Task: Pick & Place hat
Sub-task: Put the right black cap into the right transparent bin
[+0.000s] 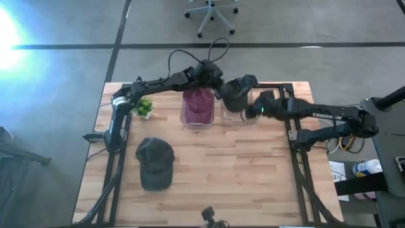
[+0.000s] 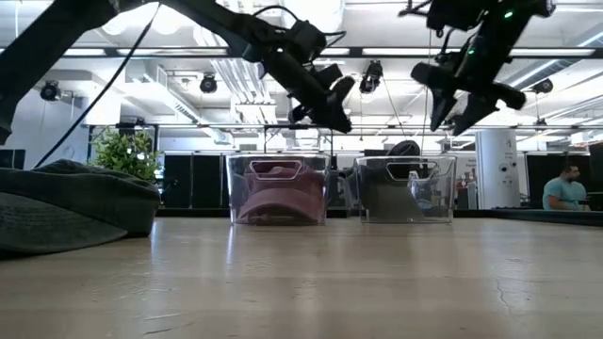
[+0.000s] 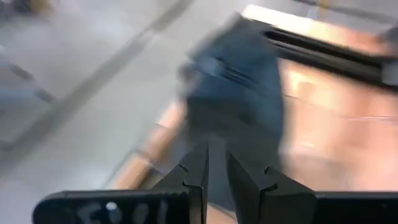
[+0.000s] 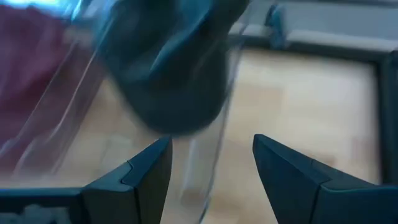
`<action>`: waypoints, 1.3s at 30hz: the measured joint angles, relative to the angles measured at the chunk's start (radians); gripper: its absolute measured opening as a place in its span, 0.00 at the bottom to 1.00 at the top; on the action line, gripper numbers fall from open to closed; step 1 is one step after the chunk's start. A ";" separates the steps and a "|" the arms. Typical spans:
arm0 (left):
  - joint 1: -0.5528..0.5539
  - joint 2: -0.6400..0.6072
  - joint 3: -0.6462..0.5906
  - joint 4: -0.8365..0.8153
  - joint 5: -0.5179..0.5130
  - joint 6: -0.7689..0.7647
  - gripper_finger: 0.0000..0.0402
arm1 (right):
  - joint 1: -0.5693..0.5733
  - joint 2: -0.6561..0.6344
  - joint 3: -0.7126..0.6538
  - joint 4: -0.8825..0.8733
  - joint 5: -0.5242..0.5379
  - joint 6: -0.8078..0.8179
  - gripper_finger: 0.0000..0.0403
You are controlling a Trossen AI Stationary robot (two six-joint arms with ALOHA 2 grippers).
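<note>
A dark hat (image 1: 237, 95) sits in the right clear bin (image 1: 235, 115), its top (image 2: 405, 148) poking above the rim. My left gripper (image 2: 341, 118) hangs shut above the gap between the two bins, up and to the left of that hat, and nothing hangs from it. In its wrist view the fingers (image 3: 217, 158) point at the blurred hat (image 3: 239, 81). My right gripper (image 2: 452, 105) hovers open over the right bin's right side, with the hat (image 4: 174, 81) ahead of its fingers (image 4: 211, 155). Another dark hat (image 1: 155, 163) lies flat on the table, near left.
The left clear bin (image 1: 190, 117) holds a maroon hat (image 1: 198, 101). A small green plant (image 1: 144, 107) stands far left beside the left arm. Black frame rails (image 1: 297, 158) run along both table sides. A person (image 2: 565, 188) sits in the room beyond the table.
</note>
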 joint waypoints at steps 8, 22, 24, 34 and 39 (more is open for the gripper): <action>-0.050 -0.004 -0.003 -0.177 0.058 -0.073 0.12 | -0.317 0.096 0.079 0.140 -0.024 -0.291 0.54; 0.008 0.009 -0.181 0.091 0.011 0.083 0.12 | -0.455 0.508 0.301 0.226 -0.173 -0.592 0.54; 0.018 0.010 -0.182 0.115 0.013 0.083 0.12 | -0.455 0.553 0.356 0.214 -0.214 -0.637 0.54; 0.038 0.122 -0.118 0.223 0.066 0.010 0.12 | -0.467 0.607 0.461 0.132 -0.282 -0.774 0.54; 0.038 0.205 0.028 0.119 0.062 0.034 0.12 | -0.479 0.569 0.457 0.118 -0.286 -0.808 0.54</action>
